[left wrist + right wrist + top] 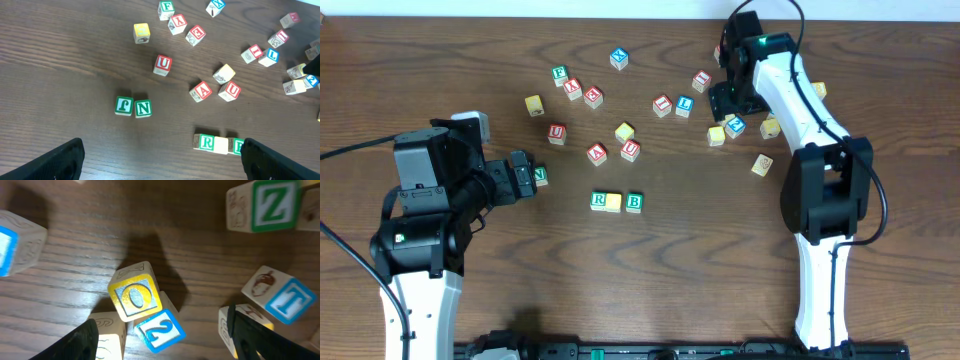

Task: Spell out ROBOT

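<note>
Word row status: the R cube [600, 201], a yellow cube [614, 203] and the B cube [634, 202] stand side by side at mid-table, the first two touching and a small gap before the B cube, with the row axis running left to right. The next free position is judged to be just right of the B cube. The right gripper [730, 102] hangs over the scattered cubes at the far right of the table [440, 60], well apart from the row. Its jaws are spread and grip nothing. In the right wrist view, the yellow O cube [135, 296] lies just ahead of the right gripper [161, 330], left of the midline between the jaws. It is turned askew to the jaw line and appears tilted, touching the blue 2 cube [160, 330], which sits directly between the fingertips. The blue T cube [290, 300] lies further right, beyond the right-hand finger. A clean pinch on the O cube would probably need the jaws moved forward and leftward, clear of the 2 cube. The left gripper [525, 178] waits left of the row, jaws spread wide and empty. The right arm is the nearer one to both remaining letters.
</note>
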`<state>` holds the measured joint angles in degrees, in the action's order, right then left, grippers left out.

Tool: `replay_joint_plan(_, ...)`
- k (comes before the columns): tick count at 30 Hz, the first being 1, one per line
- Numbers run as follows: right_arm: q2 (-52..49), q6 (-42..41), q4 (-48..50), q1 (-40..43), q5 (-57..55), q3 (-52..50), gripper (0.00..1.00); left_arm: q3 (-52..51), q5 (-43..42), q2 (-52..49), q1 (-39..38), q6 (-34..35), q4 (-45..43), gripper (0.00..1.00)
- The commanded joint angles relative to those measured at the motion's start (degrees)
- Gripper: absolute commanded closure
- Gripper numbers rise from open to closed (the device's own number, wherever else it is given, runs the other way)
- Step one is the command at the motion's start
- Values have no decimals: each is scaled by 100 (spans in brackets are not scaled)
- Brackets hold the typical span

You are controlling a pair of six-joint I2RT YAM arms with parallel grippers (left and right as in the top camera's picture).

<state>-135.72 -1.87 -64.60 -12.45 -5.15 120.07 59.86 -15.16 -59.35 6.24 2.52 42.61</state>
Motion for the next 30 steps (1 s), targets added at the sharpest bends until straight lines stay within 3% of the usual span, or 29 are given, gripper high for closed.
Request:
replay_joint_plan(1, -35, 157, -17, -7, -48, 146, 23, 125, -68, 15, 22, -79, 0, 2)
replay_joint_plan(30, -39, 278, 595, -254, -7, -264, 31, 125, -68, 15, 22, -79, 0, 2)
